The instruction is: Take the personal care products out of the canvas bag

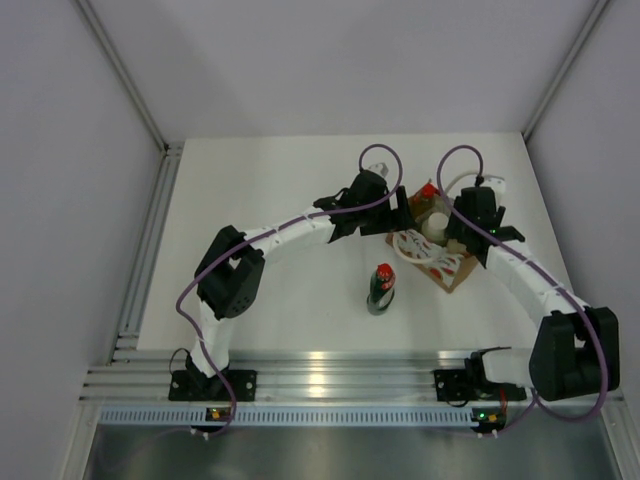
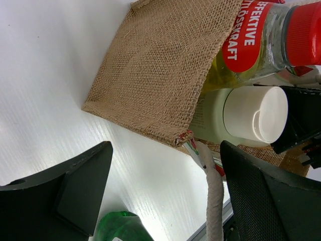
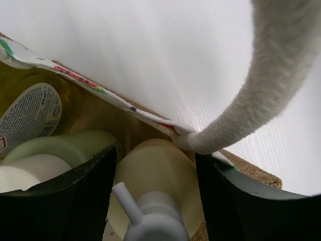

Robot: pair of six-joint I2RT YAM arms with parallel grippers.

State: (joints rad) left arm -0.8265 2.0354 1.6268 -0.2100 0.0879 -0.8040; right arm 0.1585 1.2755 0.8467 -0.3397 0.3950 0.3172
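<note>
The canvas bag (image 1: 443, 262) stands upright at the right, mouth up; its burlap side (image 2: 160, 75) fills the left wrist view. In it are a yellow bottle with red cap (image 2: 261, 45), a pale bottle with white cap (image 2: 251, 113) and a cream pump bottle (image 3: 155, 175). The dark green bottle with red cap (image 1: 381, 288) stands on the table outside the bag. My left gripper (image 1: 402, 212) is open and empty beside the bag's left edge. My right gripper (image 3: 155, 201) is open inside the bag's mouth, jaws either side of the cream pump bottle.
A pale rope handle (image 3: 261, 80) loops across in front of my right gripper, and another (image 2: 213, 191) hangs by my left gripper's right finger. White walls enclose the table on three sides. An aluminium rail (image 1: 320, 375) runs along the near edge.
</note>
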